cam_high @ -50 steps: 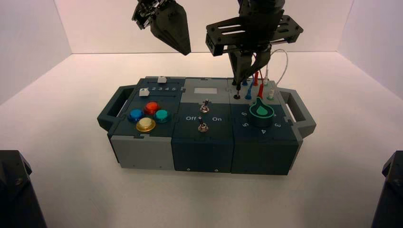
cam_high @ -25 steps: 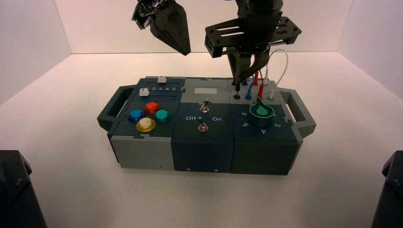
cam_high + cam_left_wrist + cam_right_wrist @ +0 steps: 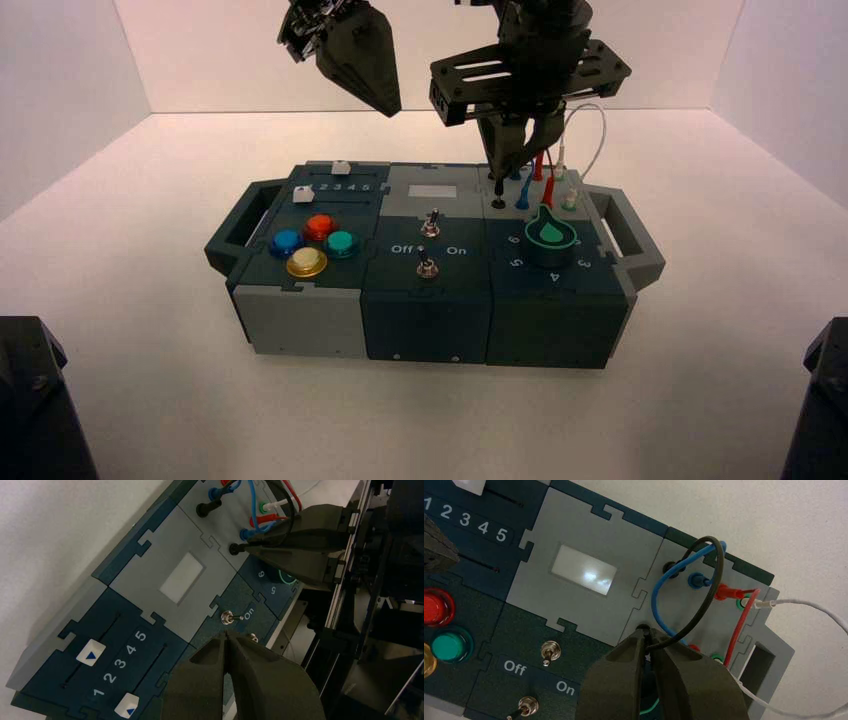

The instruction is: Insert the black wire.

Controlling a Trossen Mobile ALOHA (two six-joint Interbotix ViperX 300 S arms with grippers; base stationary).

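The right gripper point(image 3: 500, 172) stood over the box point(image 3: 425, 325) at one o'clock from its center, clamped on the near plug point(image 3: 240, 548) of the black wire point(image 3: 719, 570) and pointed down at the black front socket point(image 3: 233, 550). The grip sat on the plug's body rather than the cord, likely so that a downward push would reach the pin without bending the cord. How deep the pin sat could not be seen, but the job looked close to done, with perhaps a last press and a release to come.

The far plug point(image 3: 211, 507) stood in the rear black socket, and the loop arched high between the two ends. The blue wire point(image 3: 655, 597) crossed close to that loop, and the red wire point(image 3: 738, 630) ran farther toward three o'clock; a straight lift after letting go would probably best avoid snagging either. The green-rimmed knob point(image 3: 550, 237), at three o'clock, left the gripper little room on that side, a likely reason for its steep approach.

The left gripper point(image 3: 390, 108), its tips together and holding nothing, waited beyond the box's rear edge toward twelve o'clock, leaving the sockets to the other arm.
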